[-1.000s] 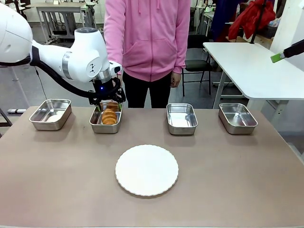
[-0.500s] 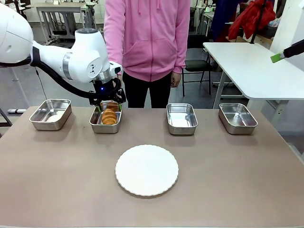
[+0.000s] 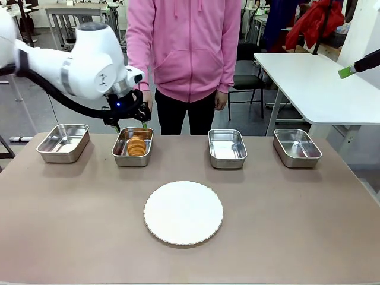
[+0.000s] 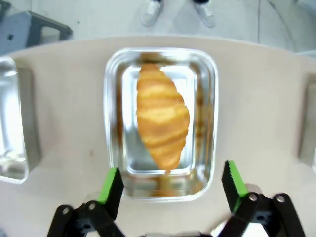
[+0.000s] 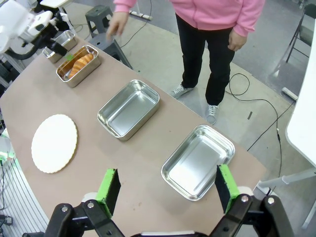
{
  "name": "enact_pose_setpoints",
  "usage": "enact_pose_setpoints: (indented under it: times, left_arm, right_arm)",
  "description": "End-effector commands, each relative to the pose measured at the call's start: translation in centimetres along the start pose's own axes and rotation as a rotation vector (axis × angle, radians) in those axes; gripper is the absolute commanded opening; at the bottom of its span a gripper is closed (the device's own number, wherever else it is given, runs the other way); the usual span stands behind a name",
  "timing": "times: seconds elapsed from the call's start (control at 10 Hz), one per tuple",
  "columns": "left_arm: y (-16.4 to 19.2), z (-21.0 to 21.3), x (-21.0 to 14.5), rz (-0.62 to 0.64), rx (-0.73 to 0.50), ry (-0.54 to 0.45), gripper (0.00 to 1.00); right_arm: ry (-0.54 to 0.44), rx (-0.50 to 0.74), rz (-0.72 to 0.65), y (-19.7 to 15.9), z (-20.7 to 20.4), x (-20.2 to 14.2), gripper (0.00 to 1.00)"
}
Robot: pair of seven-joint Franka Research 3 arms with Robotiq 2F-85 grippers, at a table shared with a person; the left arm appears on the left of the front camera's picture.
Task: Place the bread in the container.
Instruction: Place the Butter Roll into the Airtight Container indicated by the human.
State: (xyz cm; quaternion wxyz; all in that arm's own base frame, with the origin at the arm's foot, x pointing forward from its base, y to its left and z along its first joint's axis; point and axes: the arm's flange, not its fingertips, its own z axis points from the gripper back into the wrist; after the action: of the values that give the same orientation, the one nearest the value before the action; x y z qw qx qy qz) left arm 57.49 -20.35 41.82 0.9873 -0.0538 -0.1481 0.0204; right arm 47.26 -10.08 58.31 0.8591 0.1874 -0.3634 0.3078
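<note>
The golden-brown croissant (image 3: 136, 145) lies inside the second steel tray from the left (image 3: 122, 159). My left gripper (image 3: 130, 123) hangs open just above that tray and holds nothing. In the left wrist view the croissant (image 4: 162, 118) lies lengthwise in the tray (image 4: 211, 98). The left gripper (image 4: 172, 178) is spread wide over the tray, clear of the bread. My right gripper (image 5: 166, 187) is open and empty, high above the table's right end. Its green fingertip (image 3: 344, 73) shows at the upper right.
Three other steel trays stand in the same row: far left (image 3: 63, 142), right of centre (image 3: 227, 147) and far right (image 3: 297, 146). A round white plate (image 3: 183, 212) lies mid-table. A person in a pink hoodie (image 3: 184, 47) stands at the far edge.
My left gripper has risen from inside the tray to above it and shifted slightly left. The croissant stays lying in the tray.
</note>
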Motion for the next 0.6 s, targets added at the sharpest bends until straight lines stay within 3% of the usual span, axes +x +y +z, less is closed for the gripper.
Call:
enact_pose_setpoints:
  times: [0.0, 0.5]
  left_arm:
    - [2.8, 4.1, -5.4, -0.024, -0.049, -0.059, 1.0]
    - [2.4, 9.4, -17.3, -0.057, -0.088, -0.157, 1.0]
  right_arm:
    - [-0.019, 0.009, 0.0, 0.1, 0.0, 0.0, 1.0]
    - [-0.019, 0.009, 0.0, 0.1, 0.0, 0.0, 1.0]
